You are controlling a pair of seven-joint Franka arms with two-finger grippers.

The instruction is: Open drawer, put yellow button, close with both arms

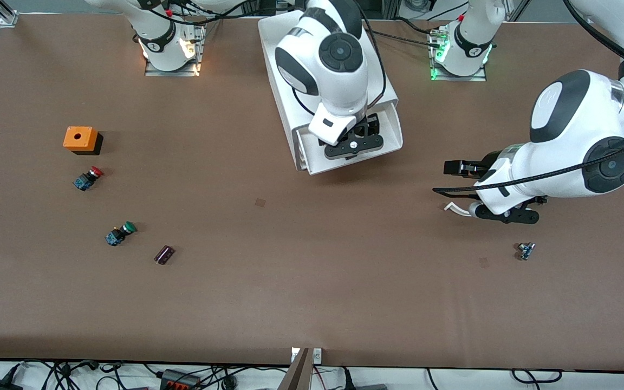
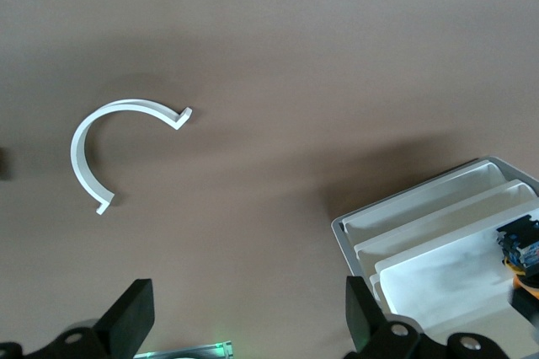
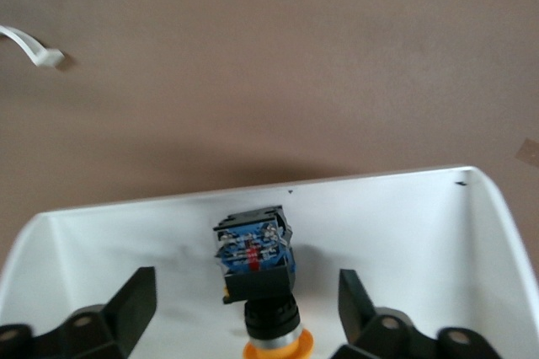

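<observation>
The white cabinet (image 1: 285, 81) lies mid-table with its uppermost drawer (image 1: 394, 127) pulled open. The yellow button (image 3: 257, 266) lies on its side inside the drawer (image 3: 379, 180), blue base away from the cap. My right gripper (image 3: 244, 293) is open, its fingers (image 3: 135, 296) either side of the button and clear of it; in the front view the gripper (image 1: 353, 144) hides the button. My left gripper (image 2: 247, 304) is open and empty over bare table toward the left arm's end (image 1: 451, 168). The left wrist view shows the drawer (image 2: 438, 275) and part of the button (image 2: 522, 251).
A white curved plastic piece (image 1: 455, 208) lies under the left arm, also in the left wrist view (image 2: 109, 148). A small blue part (image 1: 526, 250) lies nearer the front camera. Toward the right arm's end are an orange box (image 1: 80, 139), a red button (image 1: 89, 177), a green button (image 1: 120, 233) and a dark block (image 1: 164, 254).
</observation>
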